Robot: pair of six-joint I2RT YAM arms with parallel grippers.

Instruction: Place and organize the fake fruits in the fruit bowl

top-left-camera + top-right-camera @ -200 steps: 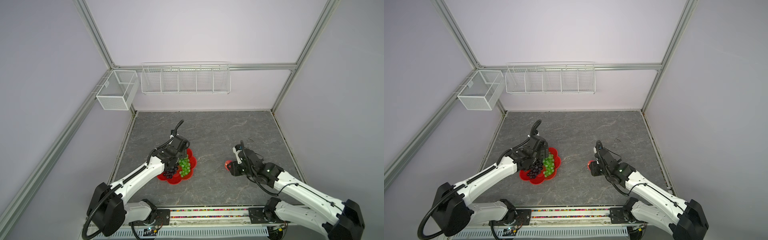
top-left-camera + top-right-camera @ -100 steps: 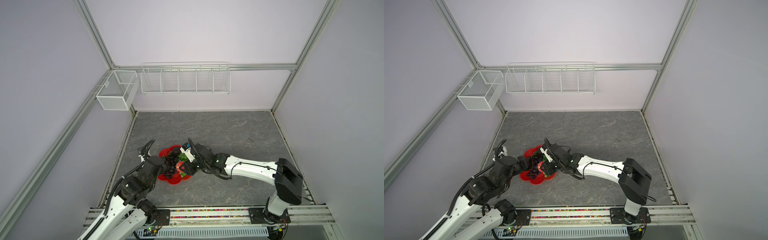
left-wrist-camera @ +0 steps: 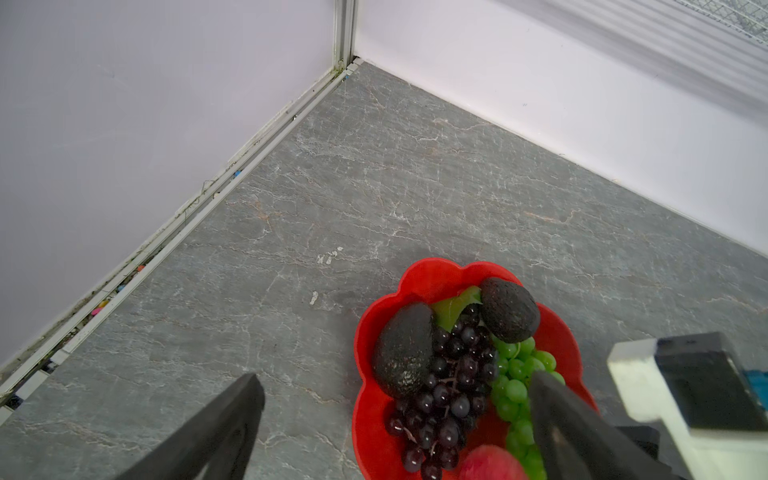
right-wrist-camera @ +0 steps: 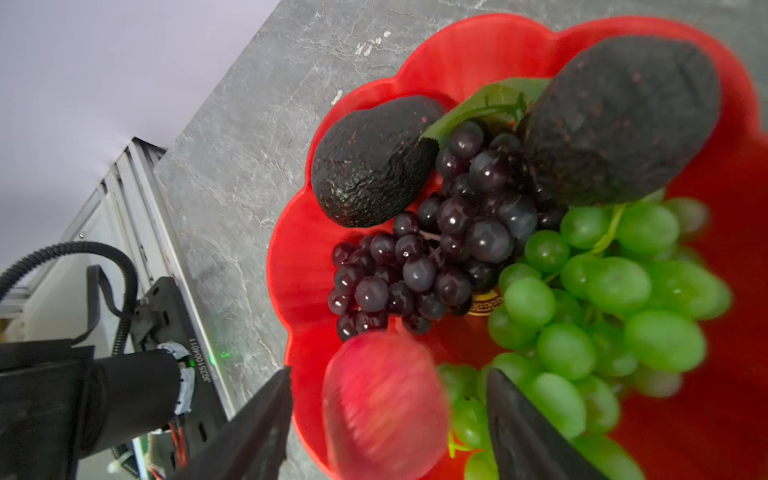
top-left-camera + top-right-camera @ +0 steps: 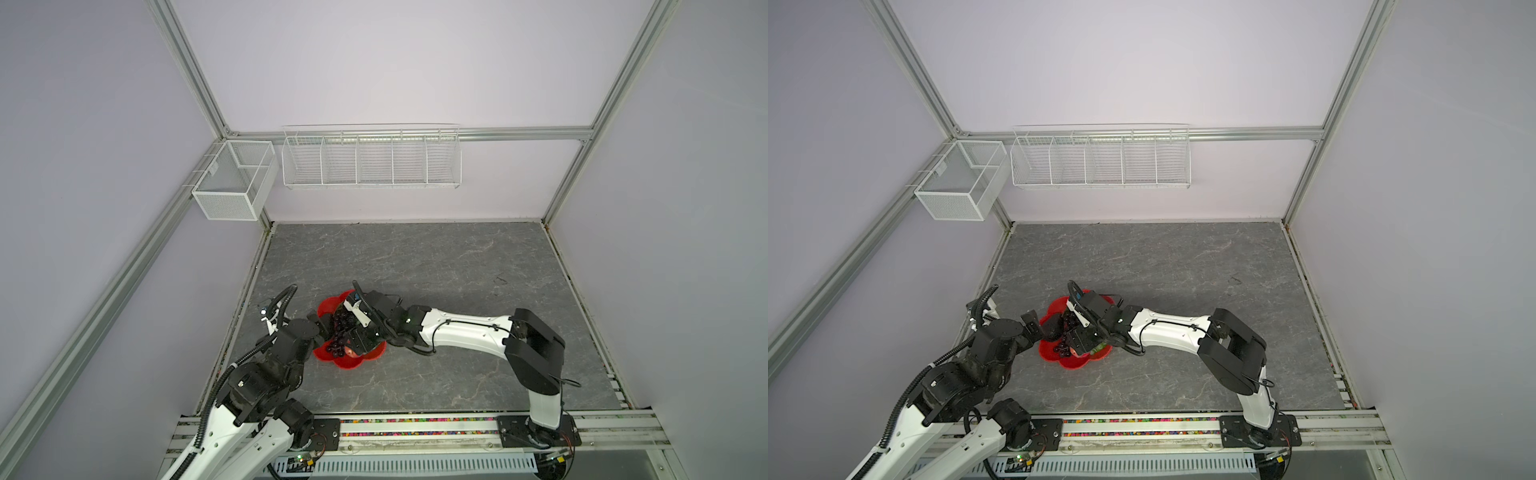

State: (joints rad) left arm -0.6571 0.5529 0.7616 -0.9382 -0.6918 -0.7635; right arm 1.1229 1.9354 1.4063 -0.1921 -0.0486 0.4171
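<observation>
Blurred red apple, outline unclear

We are finding the grey tabletop lying bare behind and in front of the red fruit bowl, so passage is standing free there. The right gripper, jaws apart astride the red apple, is covering the bowl from above; the left gripper is crowding its left rim.

Lilac walls, alu frame, grey marbled floor, wire rack, mesh bin

Scalloped red bowl with two black avocados, purple grapes, green grapes (red apple blurred).
</observation>
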